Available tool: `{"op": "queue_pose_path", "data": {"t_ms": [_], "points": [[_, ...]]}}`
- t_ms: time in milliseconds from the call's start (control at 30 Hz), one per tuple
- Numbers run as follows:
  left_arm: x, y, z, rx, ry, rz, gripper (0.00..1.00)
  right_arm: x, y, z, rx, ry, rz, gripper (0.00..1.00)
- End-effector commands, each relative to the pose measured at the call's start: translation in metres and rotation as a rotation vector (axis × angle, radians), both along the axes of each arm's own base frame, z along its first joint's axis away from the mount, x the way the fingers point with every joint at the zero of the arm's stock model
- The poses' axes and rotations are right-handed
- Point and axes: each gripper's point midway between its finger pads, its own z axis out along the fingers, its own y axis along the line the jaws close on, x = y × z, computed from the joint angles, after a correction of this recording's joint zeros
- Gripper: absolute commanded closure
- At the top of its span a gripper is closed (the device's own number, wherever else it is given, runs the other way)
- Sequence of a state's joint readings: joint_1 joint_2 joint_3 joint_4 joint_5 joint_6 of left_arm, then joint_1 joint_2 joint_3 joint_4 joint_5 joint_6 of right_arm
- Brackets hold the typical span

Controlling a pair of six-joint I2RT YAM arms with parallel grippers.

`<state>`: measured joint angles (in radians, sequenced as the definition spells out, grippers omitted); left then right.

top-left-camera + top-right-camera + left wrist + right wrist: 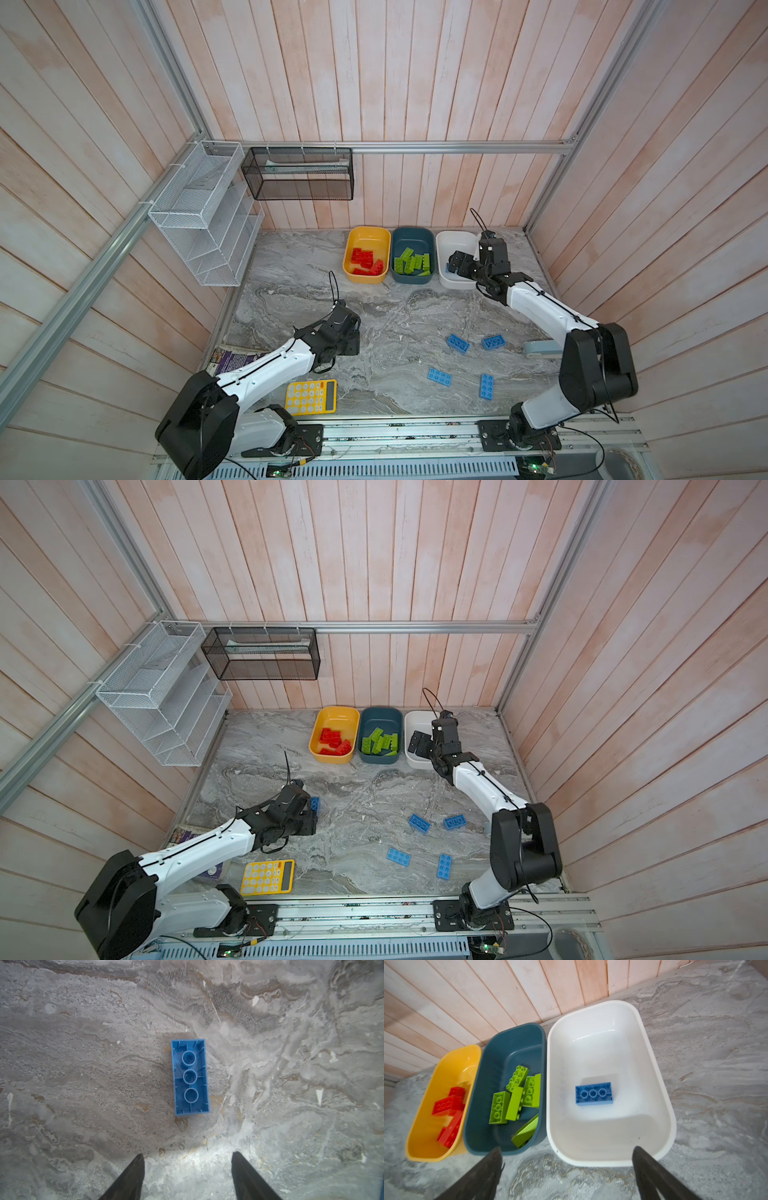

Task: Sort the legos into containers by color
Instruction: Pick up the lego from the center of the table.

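The blue brick [190, 1077] lies upside down on the gray table [83, 1064], hollow side up. It looks light, hard and a bit slick, so pinching its two long sides seems best. The left gripper [187, 1154] hangs near it, jaws apart and empty. The right gripper [567, 1147], spread wide and empty, is over the white tub [623, 1047], where a second blue brick [593, 1094] lies.

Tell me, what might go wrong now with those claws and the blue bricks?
1. The left claw hangs open over a blue brick lying hollow side up; its smooth walls might slip or skid on the table when squeezed.
2. The right claw is open above the near rim of the white tub; withdrawing low could nudge it.
3. Four loose blue bricks lie near the right arm; a careless sweep could scatter them.
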<state>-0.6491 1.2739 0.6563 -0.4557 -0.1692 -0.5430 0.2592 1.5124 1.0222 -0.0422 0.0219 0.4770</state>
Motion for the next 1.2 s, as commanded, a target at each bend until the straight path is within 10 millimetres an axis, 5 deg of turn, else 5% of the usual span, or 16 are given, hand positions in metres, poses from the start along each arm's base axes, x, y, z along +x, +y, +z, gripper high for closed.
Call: {"op": "queue_pose_path", "data": {"t_ms": [0,500,800,1000,1167], "points": [[0.014,-0.006,0.002,-0.005,-0.016,0.012,0.33,-0.018,0.011,0.012,0.1,-0.075,0.05,0.04],[0.042,-0.013,-0.02,0.094,0.021,0.022,0.46,-0.076,0.011,0.006,0.084,-0.119,0.103,0.04],[0.053,-0.016,-0.021,0.137,0.03,0.016,0.71,-0.083,0.014,0.006,0.119,-0.137,0.118,0.05],[0.061,-0.024,0.0,0.126,0.001,-0.005,0.76,-0.088,0.014,0.019,0.136,-0.17,0.124,0.05],[0.073,-0.06,0.035,0.081,-0.078,-0.123,0.76,-0.093,0.015,0.027,0.166,-0.206,0.133,0.05]]}}
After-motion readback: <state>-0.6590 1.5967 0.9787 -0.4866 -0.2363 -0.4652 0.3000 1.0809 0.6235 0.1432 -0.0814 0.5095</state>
